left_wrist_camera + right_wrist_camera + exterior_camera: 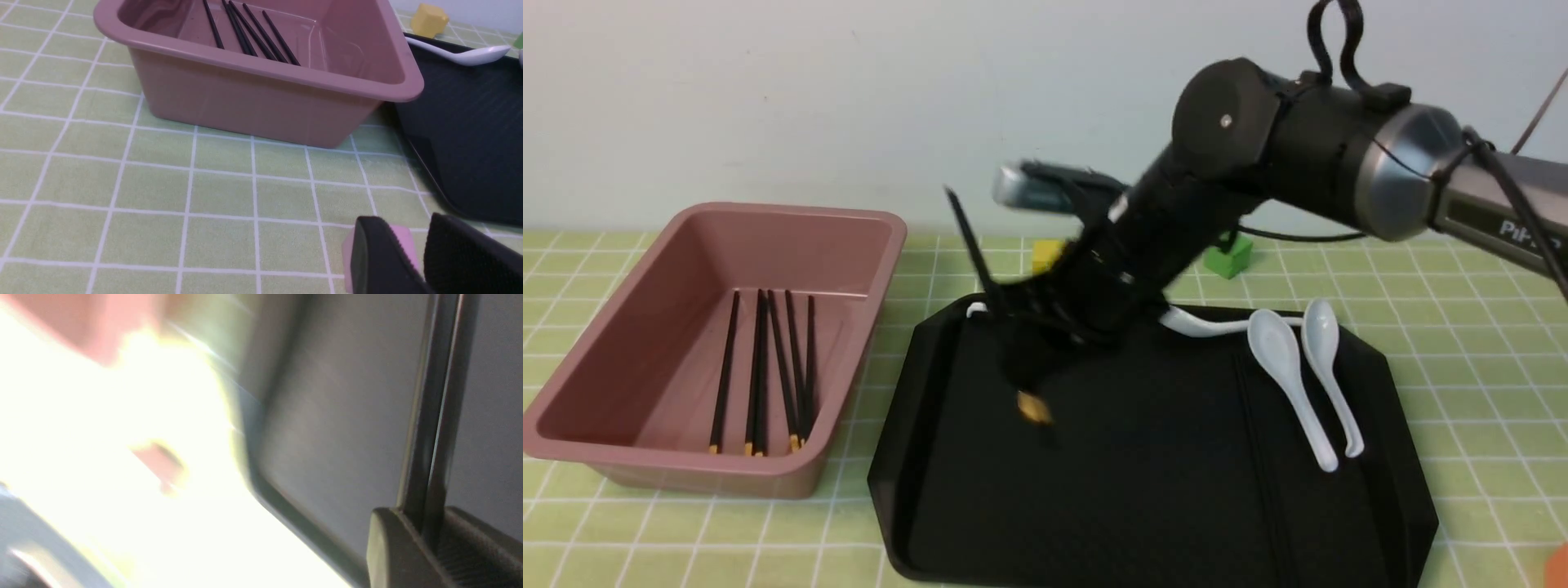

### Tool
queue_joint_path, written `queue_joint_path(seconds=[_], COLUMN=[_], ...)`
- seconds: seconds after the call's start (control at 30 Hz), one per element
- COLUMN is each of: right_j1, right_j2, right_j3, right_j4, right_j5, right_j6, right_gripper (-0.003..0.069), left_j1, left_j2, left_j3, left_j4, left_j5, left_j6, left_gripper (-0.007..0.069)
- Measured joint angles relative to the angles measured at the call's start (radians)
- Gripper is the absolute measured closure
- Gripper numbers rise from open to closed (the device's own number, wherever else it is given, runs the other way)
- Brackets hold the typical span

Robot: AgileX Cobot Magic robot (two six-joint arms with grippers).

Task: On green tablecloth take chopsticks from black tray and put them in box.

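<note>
The black tray (1176,474) lies on the green tablecloth (1462,310), with the pink box (645,327) to its left. Several chopsticks (764,367) lie in the box; they also show in the left wrist view (249,30). My right gripper (1023,363) hangs blurred over the tray's left part. It is shut on two chopsticks (433,416), held steeply tilted, golden end (1035,406) down. My left gripper (416,249) hovers low over the cloth by the box (253,94) and tray (470,134). Its fingers are partly open and hold nothing.
Four white spoons (1286,367) lie at the tray's back and right. A yellow cube (1045,255) and a green cube (1229,257) sit behind the tray. A small pink block (402,241) lies on the cloth behind my left finger.
</note>
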Motion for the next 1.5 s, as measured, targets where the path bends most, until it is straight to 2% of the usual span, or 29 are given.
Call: queue_joint_path(seconds=[0.03,0.1,0.13,0.3,0.4,0.47,0.53,0.57,0.67,0.77,0.9,1.0,1.03,1.13,1.17,1.2,1.23,1.27,1.3,1.4,1.5], right_j1=[0.015,0.042,0.065,0.168,0.216,0.241,0.254,0.253,0.256,0.251,0.236,0.215,0.207,0.156,0.153,0.128,0.113,0.102,0.068,0.01,-0.053], right_j2=[0.009,0.028,0.052,0.146,0.203,0.236,0.257,0.257,0.271,0.267,0.232,0.162,0.139,0.027,0.02,-0.029,-0.057,-0.078,-0.144,-0.245,-0.33], right_j3=[-0.003,-0.005,-0.01,-0.05,-0.072,-0.076,-0.076,-0.076,-0.076,-0.079,-0.079,-0.079,-0.079,-0.08,-0.08,-0.08,-0.08,-0.08,-0.08,-0.081,-0.081], right_j4=[0.126,0.255,0.371,0.723,0.856,0.934,0.981,0.984,0.999,0.993,0.88,0.701,0.639,0.339,0.32,0.193,0.102,0.066,-0.093,-0.316,-0.46], right_j5=[-0.099,-0.19,-0.265,-0.464,-0.538,-0.582,-0.612,-0.614,-0.626,-0.597,-0.521,-0.455,-0.428,-0.269,-0.269,-0.197,-0.144,-0.11,-0.015,0.158,0.274], right_j6=[-0.104,-0.227,-0.341,-0.707,-0.892,-1.013,-1.08,-1.085,-1.121,-1.122,-1.071,-0.946,-0.897,-0.637,-0.637,-0.536,-0.468,-0.43,-0.341,-0.214,-0.131], right_gripper=[0.0517,0.0517,0.0517,0.0517,0.0517,0.0512,0.0487,0.0484,0.0393,0.035,0.0384,0.0475,0.0505,0.0635,0.0641,0.0666,0.0671,0.0671,0.0671,0.0671,0.0671], left_j1=[0.0,0.0,0.0,0.0,0.0,0.0,0.0,0.0,0.0,0.0,0.0,0.0,0.0,0.0,0.0,0.0,0.0,0.0,0.0,0.0,0.0], left_j2=[0.0,0.0,0.0,0.0,0.0,0.0,0.0,0.0,0.0,0.0,0.0,0.0,0.0,0.0,0.0,0.0,0.0,0.0,0.0,0.0,0.0], left_j3=[0.0,0.0,0.0,0.0,0.0,0.0,0.0,0.0,0.0,0.0,0.0,0.0,0.0,0.0,0.0,0.0,0.0,0.0,0.0,0.0,0.0], left_j4=[0.0,0.0,0.0,0.0,0.0,0.0,0.0,0.0,0.0,0.0,0.0,0.0,0.0,0.0,0.0,0.0,0.0,0.0,0.0,0.0,0.0], left_j5=[0.0,0.0,0.0,0.0,0.0,0.0,0.0,0.0,0.0,0.0,0.0,0.0,0.0,0.0,0.0,0.0,0.0,0.0,0.0,0.0,0.0], left_j6=[0.0,0.0,0.0,0.0,0.0,0.0,0.0,0.0,0.0,0.0,0.0,0.0,0.0,0.0,0.0,0.0,0.0,0.0,0.0,0.0,0.0], left_gripper=[0.0426,0.0424,0.0422,0.0414,0.0409,0.0406,0.0403,0.0403,0.0395,0.0393,0.0391,0.0388,0.0388,0.0386,0.0386,0.0386,0.0386,0.0386,0.0386,0.0386,0.0386])
